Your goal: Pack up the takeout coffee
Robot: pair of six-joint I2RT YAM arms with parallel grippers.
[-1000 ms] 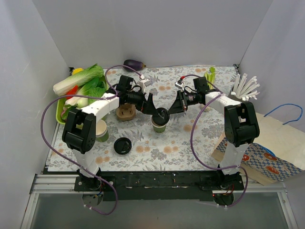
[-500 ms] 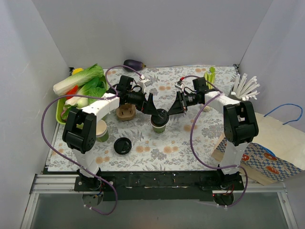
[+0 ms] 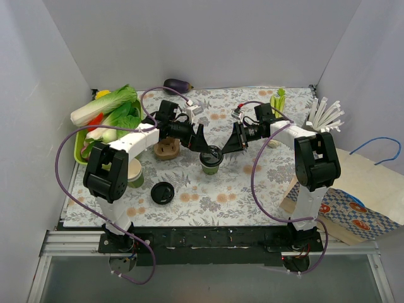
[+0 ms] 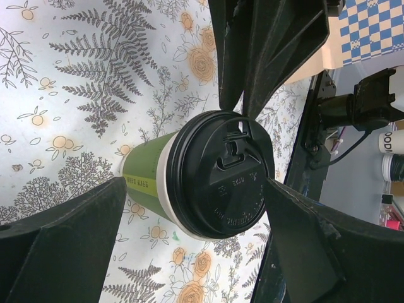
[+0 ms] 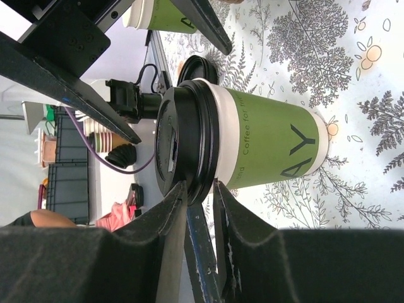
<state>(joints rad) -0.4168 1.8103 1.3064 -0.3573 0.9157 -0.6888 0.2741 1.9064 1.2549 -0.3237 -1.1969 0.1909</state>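
Note:
The takeout coffee (image 3: 210, 165) is a green paper cup with a black lid (image 3: 213, 154), standing on the floral mat at mid-table. My right gripper (image 3: 226, 149) comes in from the right and is shut on the lid's rim; in the right wrist view the gripper (image 5: 199, 196) pinches the lid (image 5: 189, 142) just above the green wall (image 5: 265, 151). My left gripper (image 3: 203, 149) comes in from the left and is open. In the left wrist view its jaws (image 4: 196, 186) stand either side of the lidded cup (image 4: 148, 180), and the lid (image 4: 221, 177) is close against one finger (image 4: 303, 233).
A loose black lid (image 3: 162, 192) and stacked lidless green cups (image 3: 134, 172) sit front left. A brown cup holder (image 3: 167, 149) is beside the left gripper. Vegetables (image 3: 107, 117) fill a basket at far left, and an eggplant (image 3: 178, 84) lies at the back. White utensils (image 3: 325, 113) and a paper bag (image 3: 360, 208) are at the right.
The lid was tilted on the cup a second ago and now sits flatter on it. Both grippers have stayed at the cup, shifting only slightly.

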